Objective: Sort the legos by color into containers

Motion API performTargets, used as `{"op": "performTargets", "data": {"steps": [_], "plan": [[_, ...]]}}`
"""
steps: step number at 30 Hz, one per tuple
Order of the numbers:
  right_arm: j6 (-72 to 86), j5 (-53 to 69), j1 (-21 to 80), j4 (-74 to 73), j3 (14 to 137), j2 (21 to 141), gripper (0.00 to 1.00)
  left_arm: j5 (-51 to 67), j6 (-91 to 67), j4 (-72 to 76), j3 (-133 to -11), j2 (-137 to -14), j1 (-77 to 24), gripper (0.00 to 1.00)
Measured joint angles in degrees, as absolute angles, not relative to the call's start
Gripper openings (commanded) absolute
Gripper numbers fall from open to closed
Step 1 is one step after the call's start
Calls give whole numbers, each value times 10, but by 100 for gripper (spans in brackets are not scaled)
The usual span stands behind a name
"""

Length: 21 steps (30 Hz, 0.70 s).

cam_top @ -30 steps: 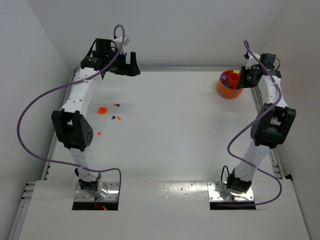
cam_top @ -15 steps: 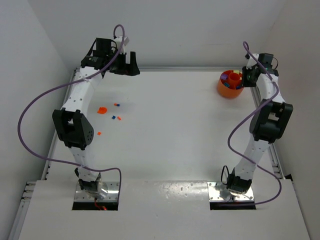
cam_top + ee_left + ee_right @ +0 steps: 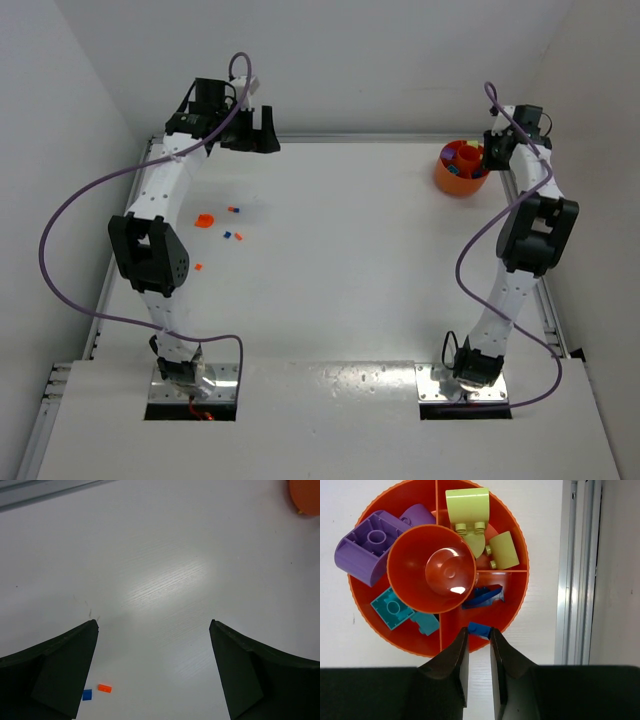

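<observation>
L arm: the left gripper [image 3: 153,625] hangs over the far-left part of the worktop [image 3: 340,250], jaws spread wide w/ nothing between them. Near it the unsorted legos lie loose on the left side. There's one larger orange-red piece [image 3: 204,220], a tiny blue/orange pair [image 3: 233,210] just right of it, one blue and one orange bit a little nearer, and a lone orange-red brick [image 3: 198,267] closest to the arm bases. That's approx six to go, none in a container. Far right, the orange bowl [image 3: 507,607] sits by the worktop's rail, split into compartments. Purple, yellow-green, teal and blue pieces already lie apart by colour round a central orange cup. R arm: the right gripper [image 3: 478,635] is at the bowl's near rim, jaws nearly together, pinching a small blue brick [image 3: 479,629] right at the edge of the blue compartment. Judgement: sorting is partway, w/ one blue drop-off in hand and the whole left scatter left to do.
</observation>
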State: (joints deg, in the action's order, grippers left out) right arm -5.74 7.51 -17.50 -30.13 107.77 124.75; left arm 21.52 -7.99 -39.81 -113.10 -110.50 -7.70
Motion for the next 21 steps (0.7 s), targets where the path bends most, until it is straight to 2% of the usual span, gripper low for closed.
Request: {"op": "performTargets", "data": {"steps": [10, 21], "plan": [[-49, 75, -172, -301, 1098, 1258, 38, 205, -80, -398, -1131, -1107, -77, 100], [-49, 85, -171, -301, 1101, 1258, 39, 200, -79, -398, -1131, -1108, -76, 100]]}}
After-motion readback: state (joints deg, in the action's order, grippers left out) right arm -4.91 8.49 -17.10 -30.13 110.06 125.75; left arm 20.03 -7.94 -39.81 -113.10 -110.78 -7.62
